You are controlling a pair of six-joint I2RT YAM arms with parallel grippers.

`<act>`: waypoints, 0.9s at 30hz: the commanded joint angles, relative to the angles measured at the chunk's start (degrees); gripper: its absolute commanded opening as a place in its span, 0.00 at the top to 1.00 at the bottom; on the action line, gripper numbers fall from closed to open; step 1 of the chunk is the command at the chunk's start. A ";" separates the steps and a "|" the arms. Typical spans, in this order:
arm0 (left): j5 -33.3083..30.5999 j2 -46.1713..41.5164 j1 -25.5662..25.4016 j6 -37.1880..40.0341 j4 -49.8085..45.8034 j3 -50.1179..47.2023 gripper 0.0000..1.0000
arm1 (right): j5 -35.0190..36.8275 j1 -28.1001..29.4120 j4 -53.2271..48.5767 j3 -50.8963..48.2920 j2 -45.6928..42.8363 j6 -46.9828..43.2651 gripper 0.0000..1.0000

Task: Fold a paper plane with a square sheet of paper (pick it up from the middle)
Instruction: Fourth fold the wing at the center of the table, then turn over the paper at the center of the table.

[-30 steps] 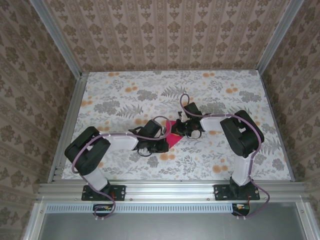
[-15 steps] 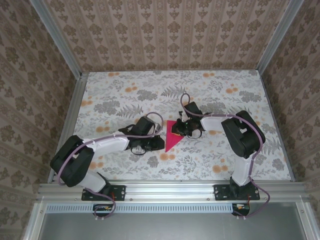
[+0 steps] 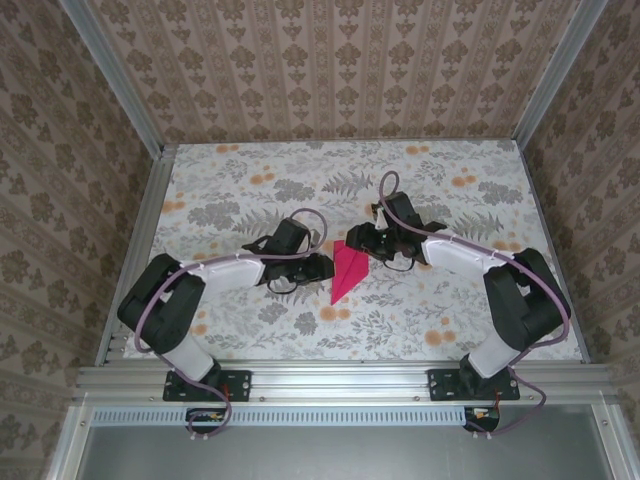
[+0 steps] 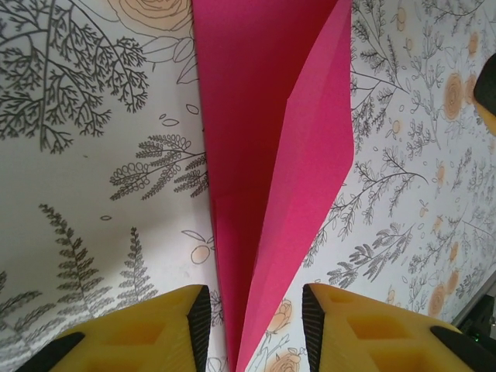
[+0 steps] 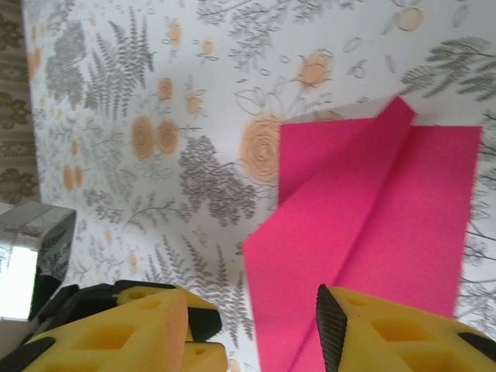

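Note:
The square sheet of paper now lies folded as a slim magenta paper plane (image 3: 347, 270) flat on the flowered table (image 3: 250, 180), nose toward the near edge. My left gripper (image 3: 324, 266) stands just left of it, open. In the left wrist view the plane (image 4: 263, 139) runs between the yellow fingers (image 4: 147, 333), whose jaws stand apart and clear of the paper on both sides. My right gripper (image 3: 360, 240) is open at the plane's far end. In the right wrist view its gripper (image 5: 260, 333) hangs over the plane's (image 5: 372, 225) wide end without touching it.
Aluminium rails (image 3: 330, 378) frame the table's near edge and sides, and patterned walls (image 3: 330, 60) close in the back and flanks. Open tabletop lies behind and to both sides of the plane.
Both grippers have opened and let go of the paper. The left arm has risen a little, the right arm somewhat higher, and the plane now lies flat.

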 commanded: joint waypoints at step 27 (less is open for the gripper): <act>-1.53 7.61 0.98 0.85 -1.94 4.71 0.79 | -7.64 0.00 6.70 1.84 12.74 2.15 0.62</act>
